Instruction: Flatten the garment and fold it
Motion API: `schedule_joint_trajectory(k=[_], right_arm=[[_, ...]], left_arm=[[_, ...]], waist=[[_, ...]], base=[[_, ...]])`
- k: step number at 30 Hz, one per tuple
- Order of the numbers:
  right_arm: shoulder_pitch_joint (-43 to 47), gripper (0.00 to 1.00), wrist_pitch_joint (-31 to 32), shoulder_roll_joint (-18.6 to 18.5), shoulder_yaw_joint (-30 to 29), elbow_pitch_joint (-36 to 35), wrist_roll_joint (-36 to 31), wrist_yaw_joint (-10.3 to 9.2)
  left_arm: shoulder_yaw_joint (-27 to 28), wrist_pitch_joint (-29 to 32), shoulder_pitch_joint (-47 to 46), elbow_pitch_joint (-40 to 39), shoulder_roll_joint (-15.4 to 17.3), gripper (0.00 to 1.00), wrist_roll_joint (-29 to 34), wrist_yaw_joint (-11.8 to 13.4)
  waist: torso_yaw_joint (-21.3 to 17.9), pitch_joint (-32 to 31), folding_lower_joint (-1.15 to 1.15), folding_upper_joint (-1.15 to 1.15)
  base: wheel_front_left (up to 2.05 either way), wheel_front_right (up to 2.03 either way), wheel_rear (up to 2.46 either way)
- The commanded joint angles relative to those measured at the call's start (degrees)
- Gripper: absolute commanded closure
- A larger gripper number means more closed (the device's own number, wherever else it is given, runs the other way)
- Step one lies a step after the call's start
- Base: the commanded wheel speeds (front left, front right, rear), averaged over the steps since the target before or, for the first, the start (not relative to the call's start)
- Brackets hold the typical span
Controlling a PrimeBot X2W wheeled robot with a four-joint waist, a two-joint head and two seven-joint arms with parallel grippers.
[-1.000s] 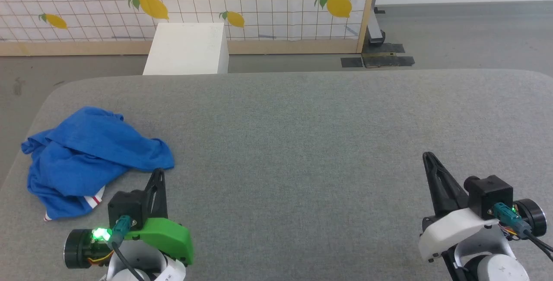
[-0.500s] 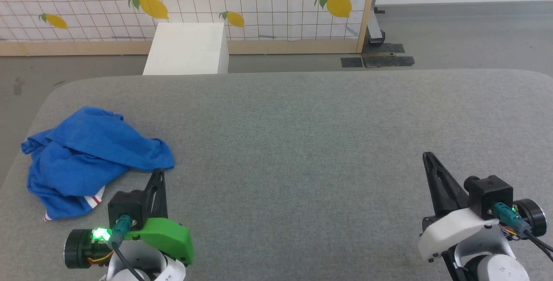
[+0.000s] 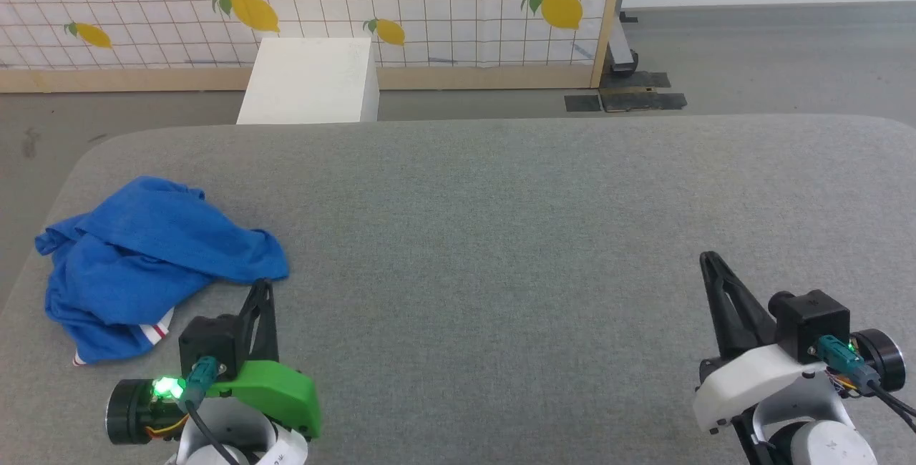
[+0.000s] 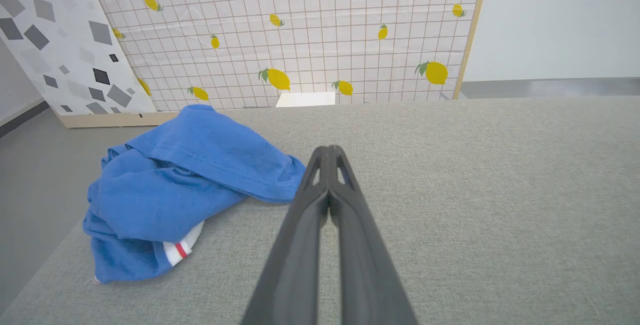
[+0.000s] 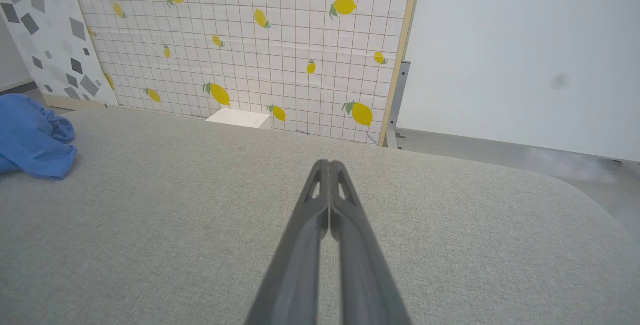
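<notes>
The garment (image 3: 147, 257) lies crumpled in a bright blue heap near the left edge of the grey padded table (image 3: 501, 222). A white cuff with a red stripe (image 4: 179, 249) pokes out at its near side; lettering and numeral are hidden in the folds. My left gripper (image 3: 263, 287) is shut and empty, its tips just short of the heap's right corner (image 4: 290, 180). In the left wrist view the left gripper (image 4: 328, 151) shows its fingers pressed together. Far off at the table's right, my right gripper (image 3: 708, 259) is also shut and empty, well away from the garment (image 5: 30, 137).
A white box (image 3: 311, 79) stands on the floor behind the table's far edge. A lemon-patterned tiled screen (image 3: 322, 0) with a wooden frame closes the background. The table's left edge runs close beside the garment.
</notes>
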Motion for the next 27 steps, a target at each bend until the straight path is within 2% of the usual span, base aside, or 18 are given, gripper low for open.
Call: schedule_joint_trajectory(k=[1, 27], right_arm=[[0.01, 0.00, 0.00, 0.00, -0.01, 0.02, 0.01, 0.00], [0.37, 0.00, -2.64, 0.02, -0.88, 2.44, 3.46, -0.01]], left_arm=[[-0.03, 0.00, 0.00, 0.01, 0.00, 0.00, 0.00, 0.00], [-1.05, -2.62, 0.19, 1.47, -0.05, 0.00, -1.77, -0.39]], waist=[[0.00, 0.00, 0.00, 0.00], [0.35, -0.06, 0.00, 0.00]], base=[[0.00, 0.00, 0.00], [0.00, 0.00, 0.00]])
